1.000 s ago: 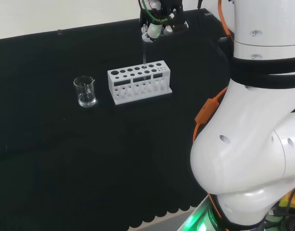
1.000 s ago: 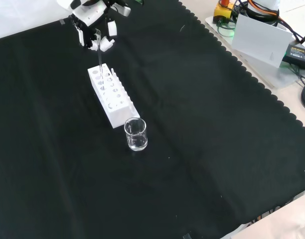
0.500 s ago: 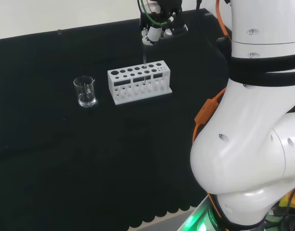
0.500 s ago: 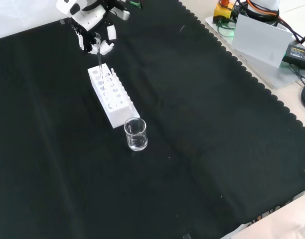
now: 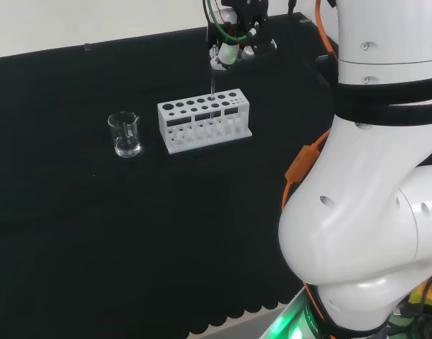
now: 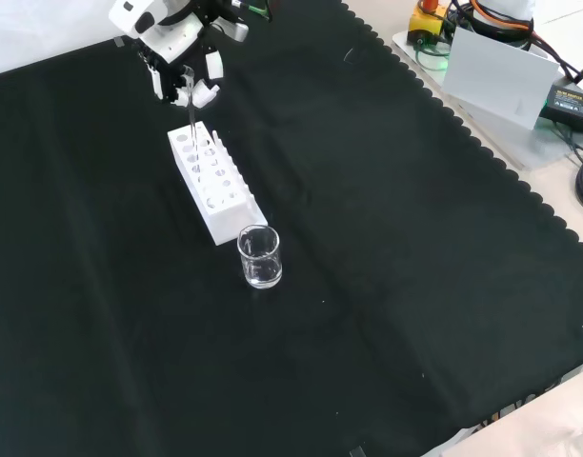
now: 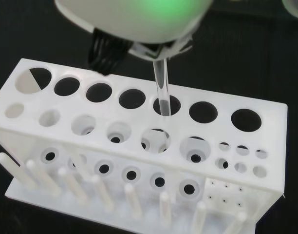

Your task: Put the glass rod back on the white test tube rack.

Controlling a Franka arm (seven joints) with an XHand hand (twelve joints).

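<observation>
Hand: the black and white robot hand hung above the far end of the rack in the front view, fingers curled round the top of the rod.
Rod: the thin clear glass rod stood nearly upright below the hand, its lower end at a hole in the rack's back row; whether it had entered the hole could not be told.
Rack: the white plastic test tube rack with rows of round holes stood on the desk covered with black cloth.
Beaker: a small clear glass beaker stood just beside the rack's near end in the front view.
</observation>
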